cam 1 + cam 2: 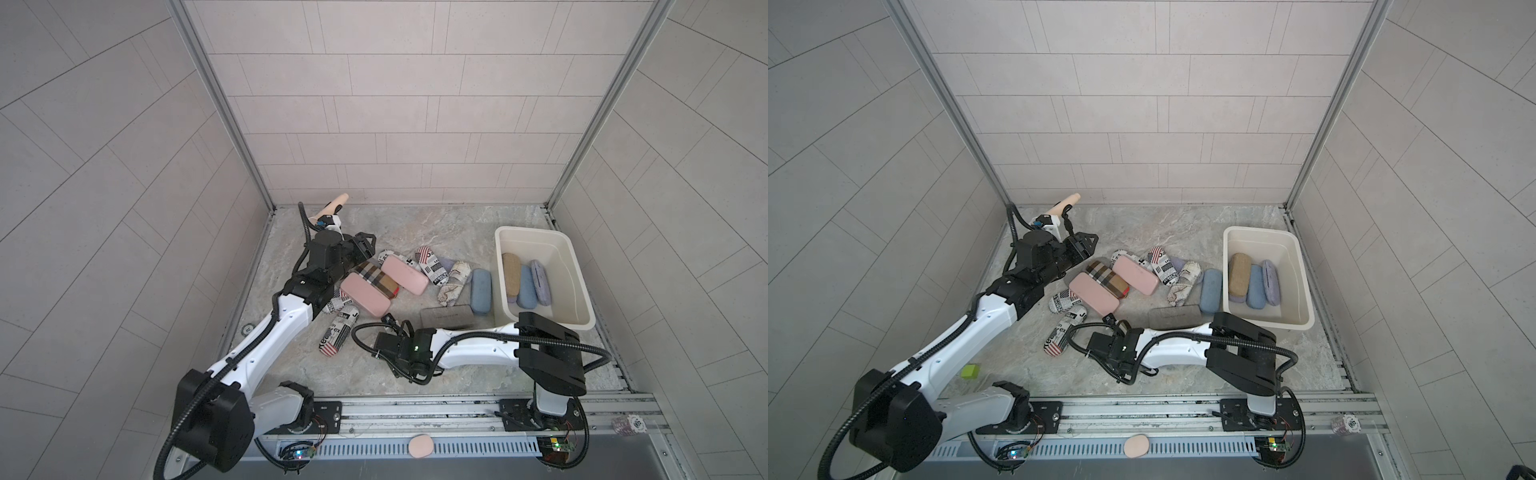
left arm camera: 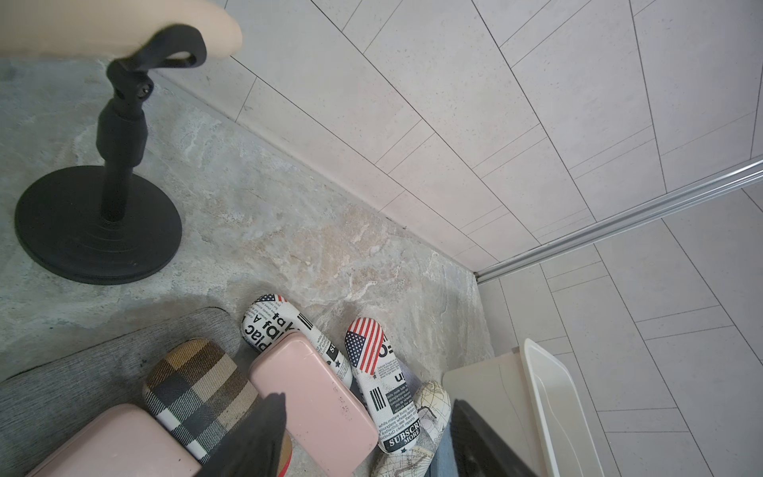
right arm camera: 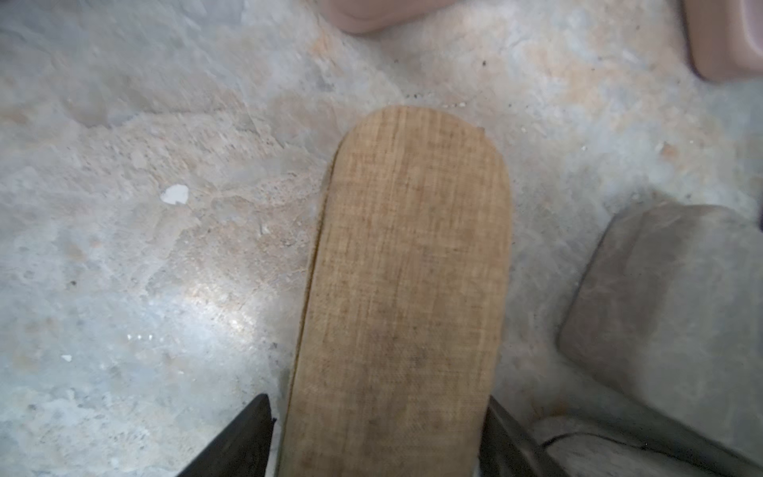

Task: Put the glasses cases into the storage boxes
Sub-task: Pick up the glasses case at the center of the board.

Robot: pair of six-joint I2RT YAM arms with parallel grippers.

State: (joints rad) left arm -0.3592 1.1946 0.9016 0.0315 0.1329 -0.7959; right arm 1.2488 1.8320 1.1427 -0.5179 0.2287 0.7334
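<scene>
Several glasses cases [image 1: 525, 291] already lay in the storage box [image 1: 571, 282]. The right gripper [image 3: 377, 398] straddled a tan case [image 3: 413, 268] over the tabletop [image 3: 144, 247]; whether clamped, unclear. It needed a firm squeeze, then a lift clear of the grey case [image 3: 669, 309] beside. The left gripper [image 2: 367, 398] hovered part-open, empty, over a pink case [image 2: 313, 396].

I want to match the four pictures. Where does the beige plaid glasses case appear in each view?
In a top view: the plaid case lies left of centre, between two pink cases.
In a top view: the plaid case is again left of centre.
Left wrist: near the lower edge.
Right wrist: not in it.
Shared landmark: the pink case, to its right in both top views.
</scene>
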